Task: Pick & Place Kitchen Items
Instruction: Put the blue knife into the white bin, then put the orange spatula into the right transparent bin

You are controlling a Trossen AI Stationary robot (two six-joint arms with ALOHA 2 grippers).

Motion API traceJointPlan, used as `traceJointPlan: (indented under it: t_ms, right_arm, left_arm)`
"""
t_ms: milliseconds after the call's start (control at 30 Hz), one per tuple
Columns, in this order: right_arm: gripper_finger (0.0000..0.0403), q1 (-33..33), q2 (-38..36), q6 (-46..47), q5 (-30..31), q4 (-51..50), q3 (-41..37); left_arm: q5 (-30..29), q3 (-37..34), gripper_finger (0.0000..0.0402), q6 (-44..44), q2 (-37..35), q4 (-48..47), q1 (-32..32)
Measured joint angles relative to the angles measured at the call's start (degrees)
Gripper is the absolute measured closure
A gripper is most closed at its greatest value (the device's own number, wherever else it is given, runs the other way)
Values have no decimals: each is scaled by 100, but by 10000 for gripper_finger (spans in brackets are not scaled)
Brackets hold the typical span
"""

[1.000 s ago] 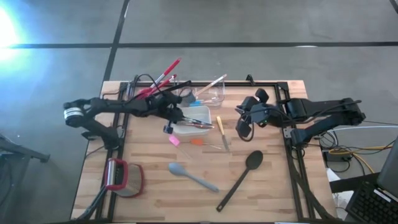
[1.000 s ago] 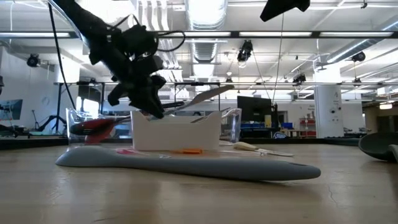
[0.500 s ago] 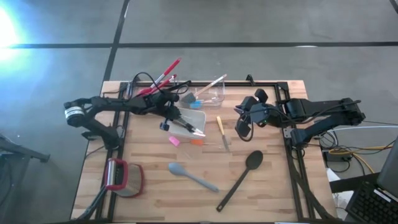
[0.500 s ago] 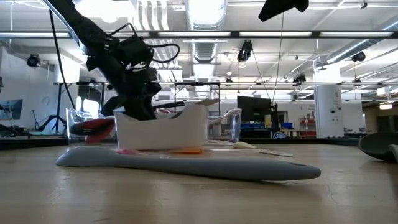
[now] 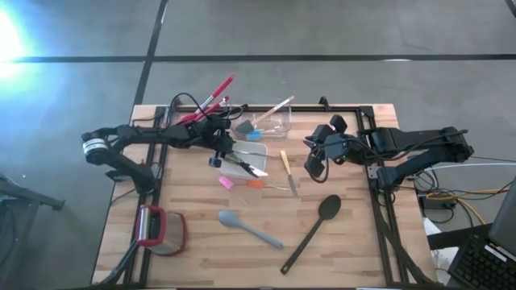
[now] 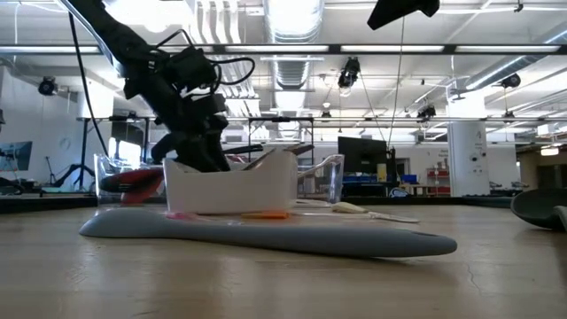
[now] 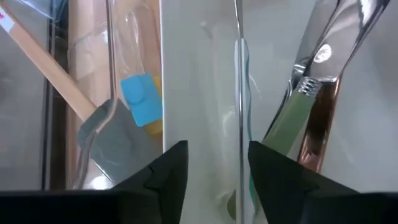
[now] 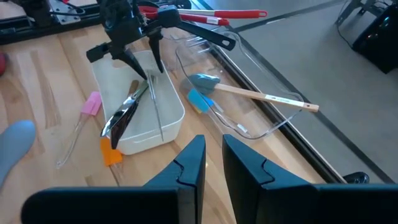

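White dish (image 5: 255,153), left gripper (image 5: 221,151) fingers parted above, utensils inside

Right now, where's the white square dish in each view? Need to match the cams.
High view: white square dish, table centre-left, under the left gripper.
Low view: left of centre, white wall facing the camera, behind the grey-blue spatula.
Left wrist view: fills the right half, its rim running down behind the left finger.
Right wrist view: upper left.
Shared landmark: the clear plastic tub beside it.
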Motion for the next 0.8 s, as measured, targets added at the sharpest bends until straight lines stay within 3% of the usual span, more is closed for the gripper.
traceJointPlan:
  t_ms: [267,433,567,800]
  right_arm:
    - [355,0,0,-7,0,-2,0]
    - [353,2,0,-17,0,-2,0]
    - [355,2,0,-66,0,1,1]
    - [353,2,0,-153,0,30,0]
  left_arm:
    - [39,356,228,-789,-658,-499,-107]
    - [1072,405,229,-1379,-1230,-773,-370]
    - [1598,290,234,-1608,-1328,-771,-867]
    - [1574,167,247,-1716,-958,-583,-2014]
